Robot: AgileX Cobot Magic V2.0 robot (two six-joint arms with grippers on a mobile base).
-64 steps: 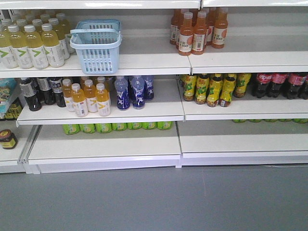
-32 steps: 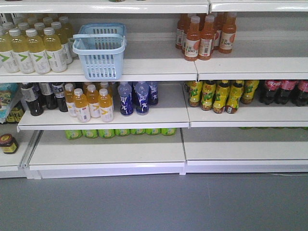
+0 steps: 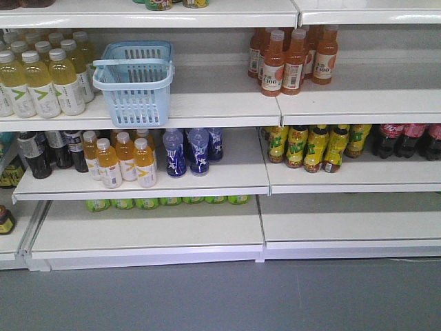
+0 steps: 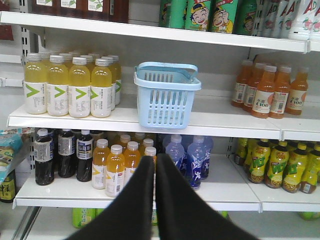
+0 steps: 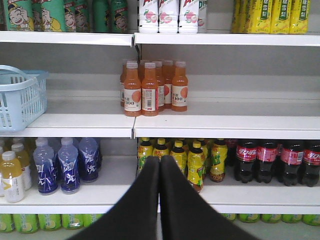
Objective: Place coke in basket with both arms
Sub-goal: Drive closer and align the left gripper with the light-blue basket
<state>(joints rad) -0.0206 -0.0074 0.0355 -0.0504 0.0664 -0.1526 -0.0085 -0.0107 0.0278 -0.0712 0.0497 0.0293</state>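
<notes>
Pressing its tips together, the left claw [image 4: 154, 162] is fully closed and grips nothing, and the right claw [image 5: 159, 162] is in the same state, closed and empty. Both hang in front of the store rack, well apart from anything on it. Beyond the left claw and above it, the basket [image 4: 165, 107] stands upright on the upper tabletop [image 4: 220, 117], its thin handle lying across the rim. Yellow drink bottles [image 4: 70, 85] are near it on the left, and orange juice bottles [image 5: 150, 90] sit well apart on the right. From the right wrist only the basket's right end shows, at the far left of that view. Cola bottles [image 5: 280, 160] with red labels stand on the lower tabletop [image 5: 260, 195] to the right, and they are the coke. The task looks barely begun, with the robot facing the rack and nothing taken. The next move seems to call for going nearer to the coke bottles and the basket first. After that one claw would need to open around a coke bottle, while the other goes to the basket, likely at its handle or rim.
</notes>
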